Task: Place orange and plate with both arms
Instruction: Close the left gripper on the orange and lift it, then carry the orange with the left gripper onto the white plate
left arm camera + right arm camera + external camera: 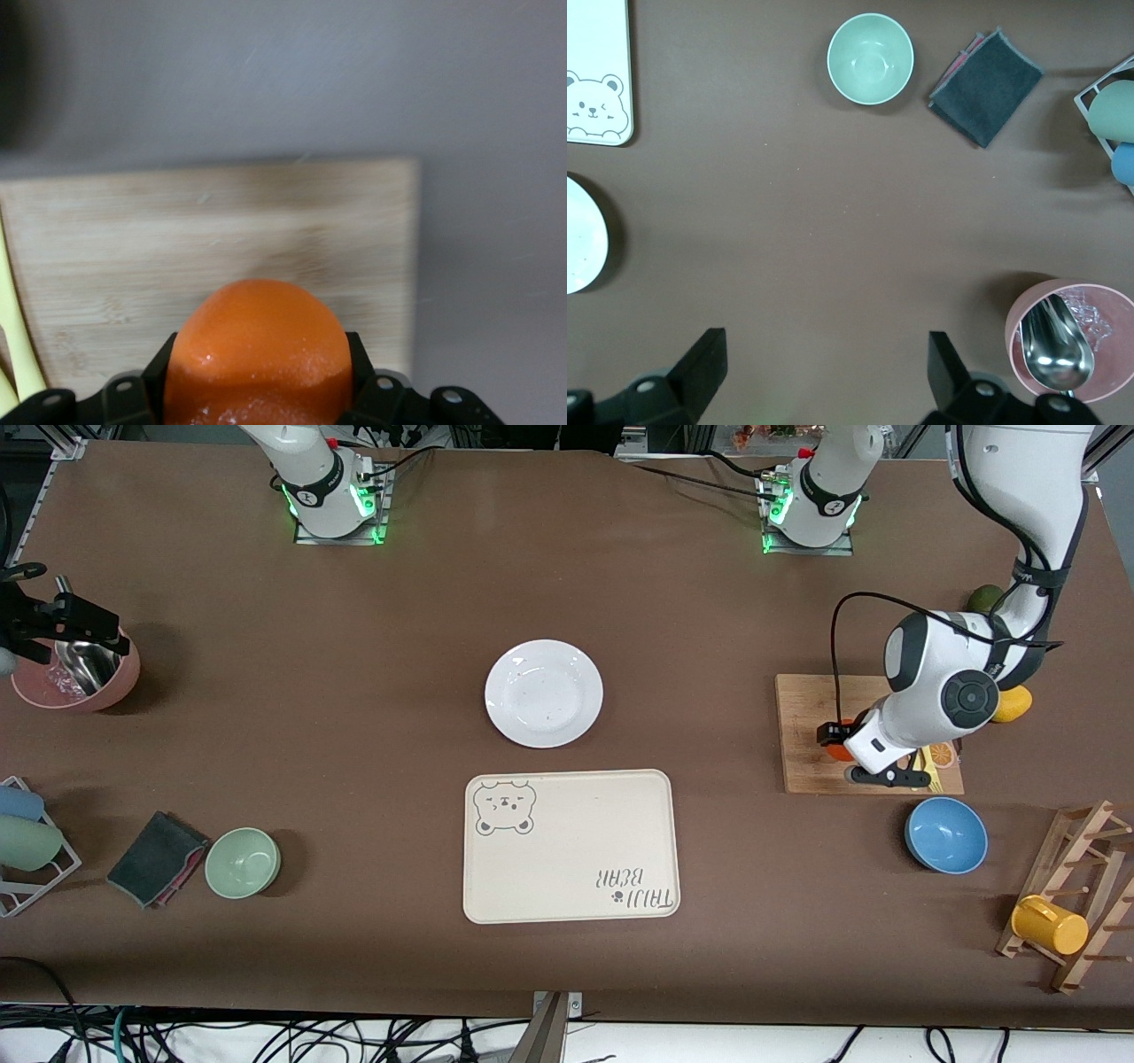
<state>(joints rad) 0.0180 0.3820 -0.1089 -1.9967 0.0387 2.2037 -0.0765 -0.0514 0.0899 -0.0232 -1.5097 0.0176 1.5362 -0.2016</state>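
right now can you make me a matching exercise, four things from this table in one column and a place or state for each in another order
Things:
1. small round orange
2. round white glossy plate
3. left gripper
4. right gripper

Places or states:
A. open, over the table beside the pink bowl
B. above the wooden cutting board
C. shut on the orange
D. bare, on the table beside the cream bear-print tray

Pairs: 1-B, 2-D, 3-C, 4-A

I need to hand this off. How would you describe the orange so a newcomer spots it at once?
Find the wooden cutting board at the left arm's end of the table, farther from the front camera than the blue bowl. The orange is just above it, clamped in the left tool. It is small, round and bright orange, unlike the yellow lemon beside the board.
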